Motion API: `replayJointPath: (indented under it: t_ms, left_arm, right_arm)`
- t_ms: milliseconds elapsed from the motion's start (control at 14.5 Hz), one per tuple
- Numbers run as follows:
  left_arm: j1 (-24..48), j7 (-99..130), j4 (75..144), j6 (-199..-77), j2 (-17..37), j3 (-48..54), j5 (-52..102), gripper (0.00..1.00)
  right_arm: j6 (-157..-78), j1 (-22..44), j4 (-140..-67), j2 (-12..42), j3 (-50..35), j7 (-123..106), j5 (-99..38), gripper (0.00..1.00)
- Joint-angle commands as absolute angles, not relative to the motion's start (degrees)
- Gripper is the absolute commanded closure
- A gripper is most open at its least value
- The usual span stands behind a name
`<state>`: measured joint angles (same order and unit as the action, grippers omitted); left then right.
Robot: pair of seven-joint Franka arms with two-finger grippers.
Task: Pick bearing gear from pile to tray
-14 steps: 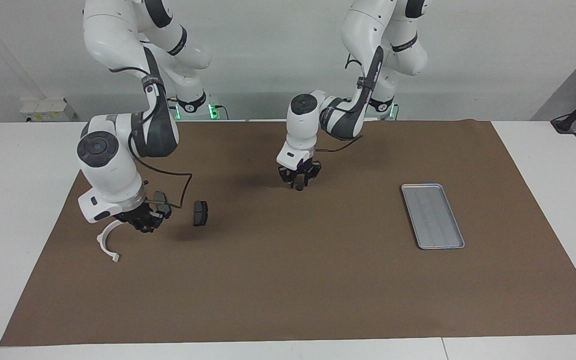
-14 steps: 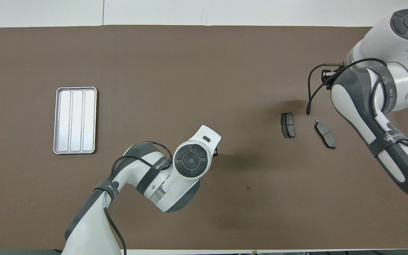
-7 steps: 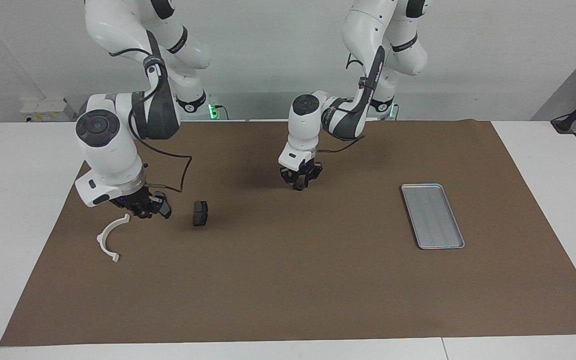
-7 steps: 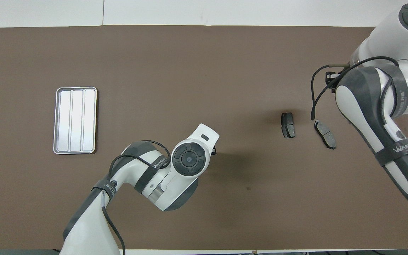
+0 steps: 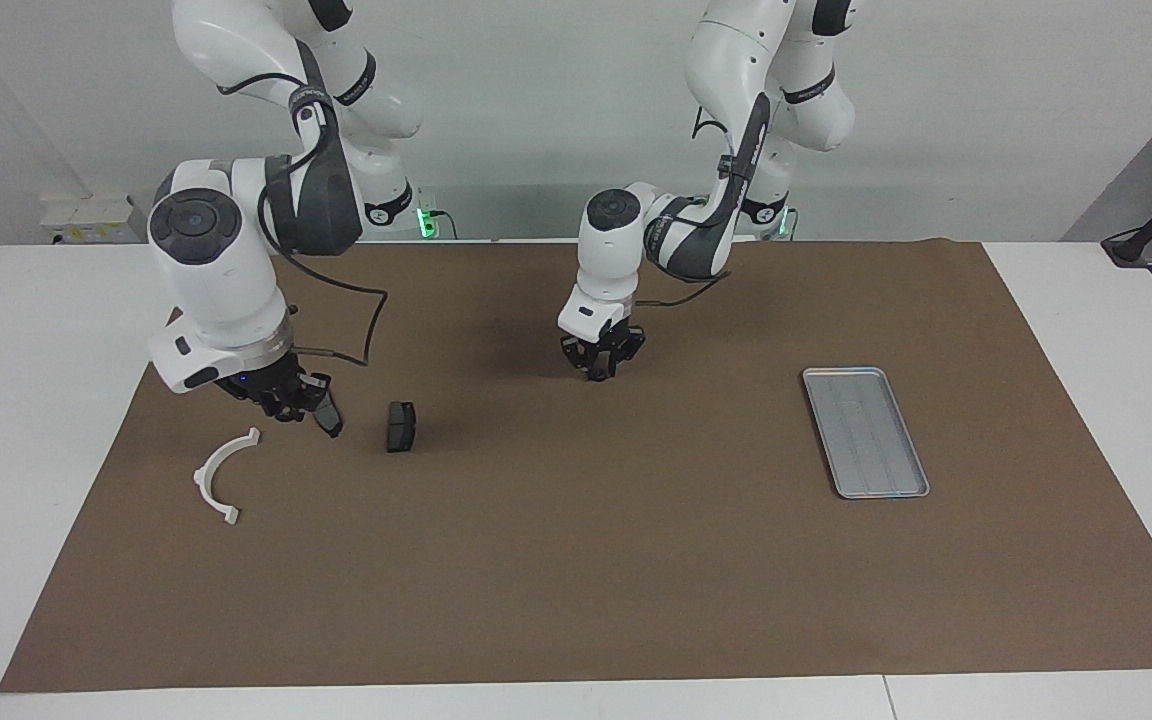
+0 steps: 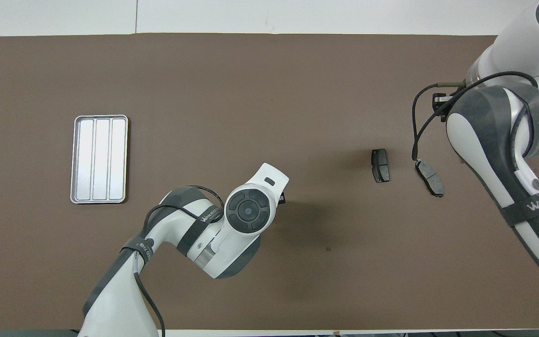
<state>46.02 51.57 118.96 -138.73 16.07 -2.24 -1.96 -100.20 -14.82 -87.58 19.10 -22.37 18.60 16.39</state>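
left hand (image 5: pixel 600 370) over mid-mat (image 5: pixel 576 560), grip cannot tell | right hand (image 5: pixel 288 408) between arc (image 5: pixel 221 475) and pads (image 5: pixel 401 426), grip cannot tell | tray (image 5: pixel 866 432): silver, ribbed, bare, left arm's end | pile: dark pads, white arc, right arm's end; gear too small to tell
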Motion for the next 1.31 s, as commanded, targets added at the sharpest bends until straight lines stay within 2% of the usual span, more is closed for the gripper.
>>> replayJointPath:
  t_ms: [0, 138, 415, 553, 830, 1037, 1245]
  left_arm:
    - [46.05, 51.68, 120.67, -140.36, 15.29, -2.55, -3.08, 0.56]
    - [46.05, 51.68, 120.67, -140.36, 15.38, -2.55, -3.08, 0.57]
    - [45.97, 51.77, 120.59, -140.80, 15.47, -2.64, -3.08, 0.90]
    - [45.97, 51.77, 120.41, -140.71, 15.56, -2.72, -3.16, 0.99]
    - [44.05, 50.89, 114.72, -133.45, 14.60, -3.08, -5.27, 1.00]
    - [39.83, 45.73, 109.96, -125.10, 10.47, -3.08, -5.27, 1.00]
    - [33.68, 36.77, 108.72, -119.63, 6.17, -3.08, -5.19, 1.00]
  right_arm:
    - [-98.79, -15.47, -87.36, 18.20, -23.38, 17.23, 16.35, 1.00]
    - [-98.53, -15.47, -87.36, 18.11, -23.38, 17.23, 16.35, 1.00]
    - [-98.26, -15.38, -87.36, 17.67, -23.73, 17.23, 16.35, 1.00]
    - [-98.17, -15.38, -87.36, 17.58, -23.73, 17.23, 16.35, 1.00]
    - [-97.82, -15.38, -87.36, 17.40, -23.90, 17.31, 16.26, 1.00]
    - [-97.56, -15.38, -87.36, 17.05, -24.52, 17.66, 16.17, 1.00]
    - [-97.38, -15.29, -87.19, 16.79, -25.83, 18.89, 13.90, 1.00]
